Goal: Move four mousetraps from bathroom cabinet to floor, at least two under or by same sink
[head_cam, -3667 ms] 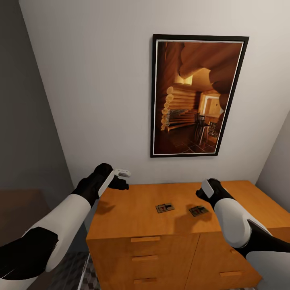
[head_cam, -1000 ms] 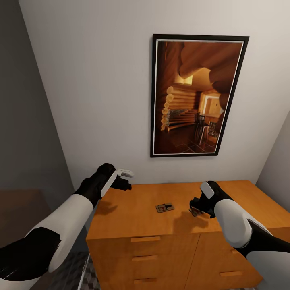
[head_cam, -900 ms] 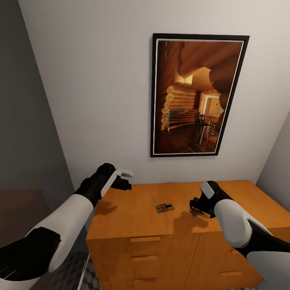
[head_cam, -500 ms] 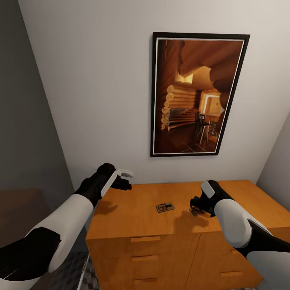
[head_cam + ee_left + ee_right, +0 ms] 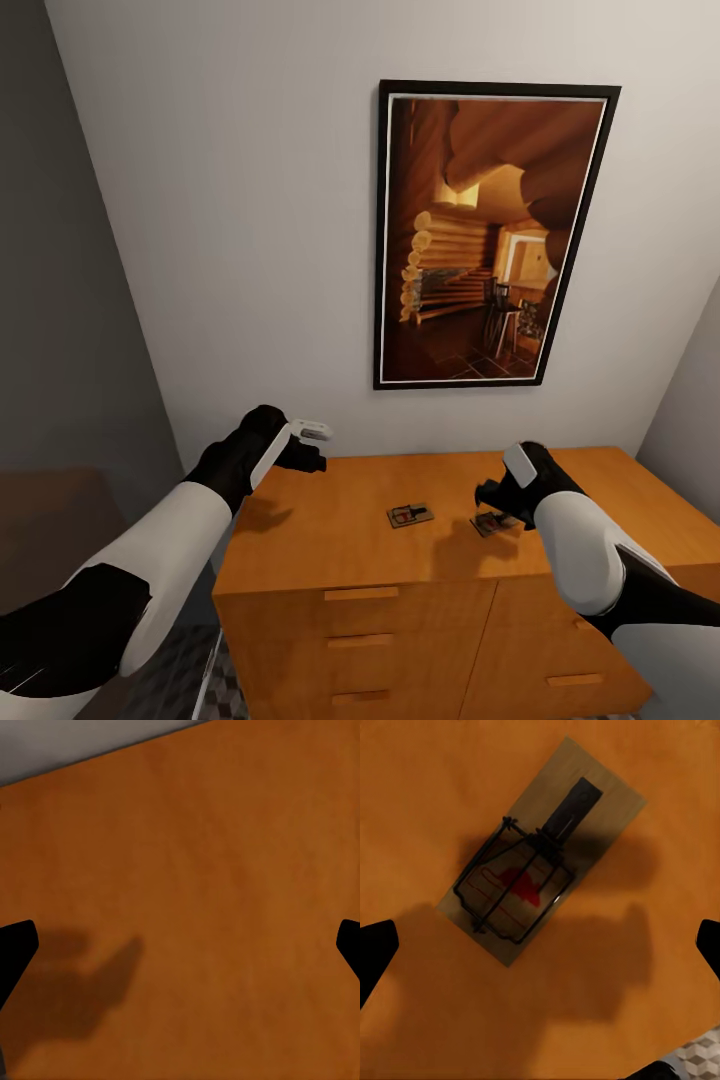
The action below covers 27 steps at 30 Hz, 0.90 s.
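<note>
Two mousetraps lie on the orange-brown cabinet [image 5: 330,540]. One mousetrap [image 5: 409,516] sits near the middle of the top. The other mousetrap [image 5: 490,524] [image 5: 540,881] lies flat just under my right gripper [image 5: 497,500] [image 5: 541,949], which hovers open a little above it, its dark fingertips [image 5: 375,952] wide apart on either side. My left gripper [image 5: 312,447] [image 5: 180,945] hangs open over the bare back-left part of the cabinet top [image 5: 195,870], holding nothing.
A tall framed picture [image 5: 490,235] hangs on the white wall behind the cabinet. Drawer fronts with bar handles [image 5: 360,594] face me. A grey wall [image 5: 60,300] closes the left side. A strip of cube-patterned bathroom floor [image 5: 215,690] shows beside the cabinet.
My right gripper, which was lowered over the right mousetrap, has lifted slightly and drawn back, leaving the trap flat on the cabinet. The left arm has stayed put.
</note>
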Motion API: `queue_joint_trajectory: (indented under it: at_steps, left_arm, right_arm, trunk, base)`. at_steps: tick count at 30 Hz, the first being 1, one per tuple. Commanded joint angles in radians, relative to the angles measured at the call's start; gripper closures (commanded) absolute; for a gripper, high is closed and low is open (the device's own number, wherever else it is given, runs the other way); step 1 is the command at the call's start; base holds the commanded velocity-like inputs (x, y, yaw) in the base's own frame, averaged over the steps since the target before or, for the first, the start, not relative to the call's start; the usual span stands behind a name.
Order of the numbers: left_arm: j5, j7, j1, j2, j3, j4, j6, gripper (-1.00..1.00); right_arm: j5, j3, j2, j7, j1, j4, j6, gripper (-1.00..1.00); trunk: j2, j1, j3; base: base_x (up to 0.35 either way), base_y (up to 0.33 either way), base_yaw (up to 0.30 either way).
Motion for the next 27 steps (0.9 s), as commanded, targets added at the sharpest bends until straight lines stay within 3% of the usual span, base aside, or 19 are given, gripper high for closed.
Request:
queue_joint_trajectory:
  at_steps: [1,10,27]
  left_arm:
    - [-0.001,-0.002,-0.001,0.000,-0.002,-0.001,0.004,-1.00]
    - [0.000,-0.002,-0.001,0.000,-0.002,0.000,0.003,-1.00]
    - [0.002,-0.004,-0.001,0.000,-0.002,0.000,0.003,-1.00]
  right_arm:
    - [-0.006,-0.002,0.000,-0.002,-0.001,-0.003,0.002,-1.00]
    - [-0.006,-0.002,-0.001,0.041,-0.006,-0.014,-0.004,-1.00]
    - [-0.006,-0.003,0.000,0.057,-0.007,-0.024,-0.007,-1.00]
  trunk:
    - [-0.002,0.000,-0.002]
    - [-0.002,0.000,-0.002]
    - [-0.002,0.000,-0.002]
  base:
    - [0.000,0.000,0.000]
    - [0.000,0.000,0.000]
    - [0.000,0.000,0.000]
